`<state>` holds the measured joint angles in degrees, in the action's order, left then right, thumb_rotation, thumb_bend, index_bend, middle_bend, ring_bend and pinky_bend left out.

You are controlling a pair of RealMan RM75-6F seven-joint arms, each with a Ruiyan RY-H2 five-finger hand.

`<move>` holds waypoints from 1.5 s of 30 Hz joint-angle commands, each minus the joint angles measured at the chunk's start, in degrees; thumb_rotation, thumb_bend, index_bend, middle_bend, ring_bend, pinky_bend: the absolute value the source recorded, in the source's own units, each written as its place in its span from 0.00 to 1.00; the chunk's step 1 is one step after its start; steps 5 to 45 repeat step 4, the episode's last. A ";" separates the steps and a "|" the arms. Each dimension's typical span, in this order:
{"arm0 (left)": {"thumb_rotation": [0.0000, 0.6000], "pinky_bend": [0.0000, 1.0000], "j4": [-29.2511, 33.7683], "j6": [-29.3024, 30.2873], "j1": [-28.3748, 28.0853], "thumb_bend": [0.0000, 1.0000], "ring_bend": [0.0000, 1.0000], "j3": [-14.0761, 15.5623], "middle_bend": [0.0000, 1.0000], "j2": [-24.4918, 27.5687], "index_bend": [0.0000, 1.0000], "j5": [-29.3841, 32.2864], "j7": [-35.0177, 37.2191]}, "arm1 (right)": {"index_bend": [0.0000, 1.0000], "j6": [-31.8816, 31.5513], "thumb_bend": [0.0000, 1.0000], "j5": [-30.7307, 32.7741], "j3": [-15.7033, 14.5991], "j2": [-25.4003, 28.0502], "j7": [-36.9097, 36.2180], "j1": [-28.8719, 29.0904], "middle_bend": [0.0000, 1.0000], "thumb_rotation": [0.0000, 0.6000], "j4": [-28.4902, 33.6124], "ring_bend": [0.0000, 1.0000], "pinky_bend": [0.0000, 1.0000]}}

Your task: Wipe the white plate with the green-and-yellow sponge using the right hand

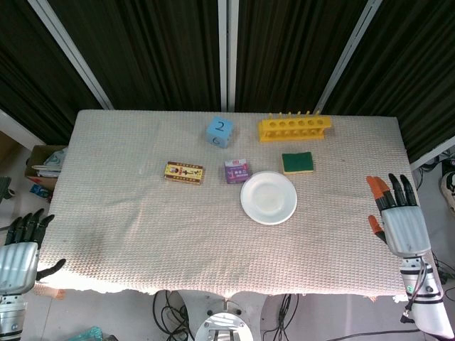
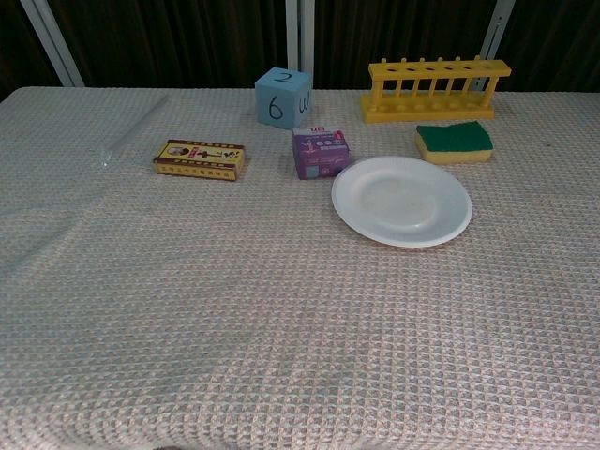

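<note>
Your right hand (image 1: pixel 402 222) is open and empty, fingers spread, over the table's (image 1: pixel 142 227) right side; chest view doesn't catch it. Left hand (image 1: pixel 20 245) likewise open off the left edge, wrist cut by the frame. Green-and-yellow sponge (image 1: pixel 297 163) lies flat near the white plate (image 1: pixel 269 198), in front of the yellow rack (image 1: pixel 294 127).

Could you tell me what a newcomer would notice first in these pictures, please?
Probably the white plate near the middle of the table, with the green-and-yellow sponge lying just behind it. Next, the yellow rack and blue cube at the back, and the right hand open over the table's right side.
</note>
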<state>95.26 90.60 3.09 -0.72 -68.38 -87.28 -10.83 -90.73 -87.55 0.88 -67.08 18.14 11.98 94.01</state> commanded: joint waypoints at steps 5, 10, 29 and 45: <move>1.00 0.08 0.58 0.17 -0.11 0.00 0.04 0.04 0.04 -0.14 0.14 -0.16 -0.59 | 0.00 -4.49 0.22 -6.53 -4.41 0.43 -7.44 -5.31 0.09 1.00 -3.70 0.00 0.00; 1.00 0.08 0.58 0.17 -0.11 0.00 0.04 0.04 0.04 -0.14 0.14 -0.16 -0.59 | 0.00 -4.49 0.22 -6.53 -4.41 0.43 -7.44 -5.31 0.09 1.00 -3.70 0.00 0.00; 1.00 0.08 0.58 0.17 -0.11 0.00 0.04 0.04 0.04 -0.14 0.14 -0.16 -0.59 | 0.00 -4.49 0.22 -6.53 -4.41 0.43 -7.44 -5.31 0.09 1.00 -3.70 0.00 0.00; 1.00 0.08 0.58 0.17 -0.11 0.00 0.04 0.04 0.04 -0.14 0.14 -0.16 -0.59 | 0.00 -4.49 0.22 -6.53 -4.41 0.43 -7.44 -5.31 0.09 1.00 -3.70 0.00 0.00</move>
